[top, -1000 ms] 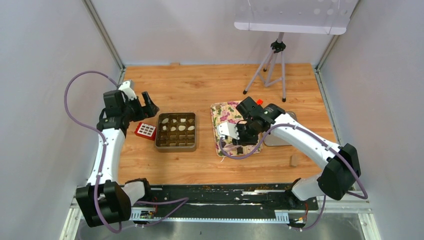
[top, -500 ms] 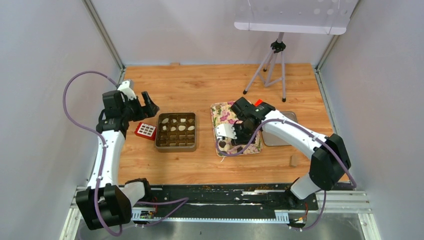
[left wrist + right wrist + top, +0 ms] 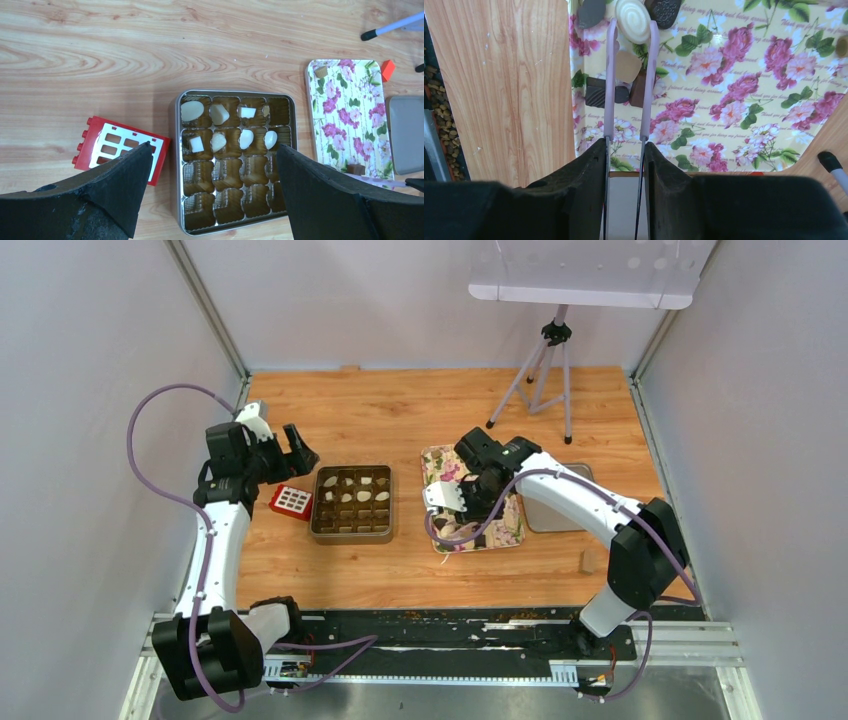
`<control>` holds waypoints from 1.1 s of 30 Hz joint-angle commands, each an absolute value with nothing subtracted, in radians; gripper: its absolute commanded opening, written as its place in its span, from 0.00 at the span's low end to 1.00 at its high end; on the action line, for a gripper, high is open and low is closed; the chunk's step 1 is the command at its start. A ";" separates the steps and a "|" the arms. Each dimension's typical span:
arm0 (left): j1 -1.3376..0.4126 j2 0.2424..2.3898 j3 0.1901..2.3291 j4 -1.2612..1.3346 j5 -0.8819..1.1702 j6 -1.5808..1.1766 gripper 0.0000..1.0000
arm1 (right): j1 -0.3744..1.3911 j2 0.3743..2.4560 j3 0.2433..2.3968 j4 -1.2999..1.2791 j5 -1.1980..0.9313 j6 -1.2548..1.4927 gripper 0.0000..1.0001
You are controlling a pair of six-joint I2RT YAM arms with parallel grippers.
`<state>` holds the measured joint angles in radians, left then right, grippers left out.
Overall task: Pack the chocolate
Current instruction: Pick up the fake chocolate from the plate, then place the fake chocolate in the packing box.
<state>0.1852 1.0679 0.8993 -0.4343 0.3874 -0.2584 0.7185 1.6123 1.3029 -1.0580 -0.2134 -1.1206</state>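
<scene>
Wooden table [image 3: 400, 410], two arms working over it, and the job looks about half done. The square tin [image 3: 176, 165] has sixteen cups. The two far rows carry cream-white chocolate [image 3: 192, 110], seven pieces plain to see and an eighth cup hard to read. The two near rows are bare.

To the tin's right, the floral tray [image 3: 734, 100] holds what's left: dark squares [image 3: 596, 92], a tan round [image 3: 626, 65], a cream round [image 3: 633, 20] and a few more. Plenty to carry across yet, I'd say.

Left gripper [image 3: 212, 146] hangs above the tin, jaws spread wide, nothing in them. Right gripper [image 3: 624, 147] is clamped on a pair of lilac tongs [image 3: 610, 75], pinching the arms partway together. The tong tips sit either side of the cream round, right up against it. Whether it's off the tray, I can't tell.
</scene>
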 commanded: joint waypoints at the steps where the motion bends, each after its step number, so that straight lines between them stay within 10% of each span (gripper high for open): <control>1: 0.192 1.048 0.902 -0.398 0.399 -0.272 1.00 | 0.717 1.582 1.355 -1.099 -0.245 -1.146 0.17; 28: 0.192 1.006 0.893 -0.417 0.369 -0.242 1.00 | 0.830 1.953 1.937 -1.087 -0.357 -0.980 0.15; 33: 0.191 1.006 0.886 -0.411 0.370 -0.248 1.00 | 0.842 1.969 1.926 -1.059 -0.339 -0.952 0.28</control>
